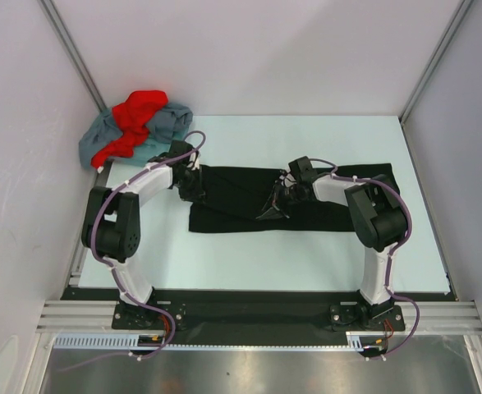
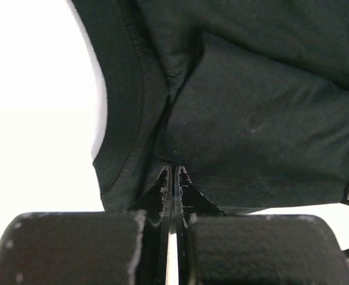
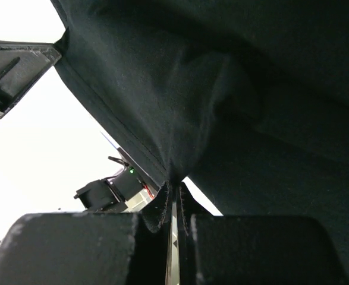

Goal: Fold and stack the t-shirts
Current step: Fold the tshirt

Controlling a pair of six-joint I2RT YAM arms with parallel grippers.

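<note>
Black t-shirt [image 1: 306,215] lies lengthwise left-to-right; left gripper [image 2: 173,173] pinches its left end, right gripper [image 3: 173,185] is clamped, seemingly, on a raised mid-shirt fold.

White-shelled left arm [image 1: 144,179] and right arm [image 1: 336,188], black joints [image 1: 113,228], purple cables [image 1: 98,222], black bases [image 1: 142,315], scuffed black fingers [image 2: 161,189]

On my overhead view, the black t-shirt [image 1: 232,205] lies folded into a long band across the middle of the table, running 9 to 3 o'clock, with one pinch of cloth tented up near its centre. Up close I see its stitched hem and deep creases. At 10 o'clock, in the far corner, the grey-blue t-shirt [image 1: 171,123] sits crumpled — the bright red t-shirt [image 1: 138,111] heaped on top, unfolded.
</note>
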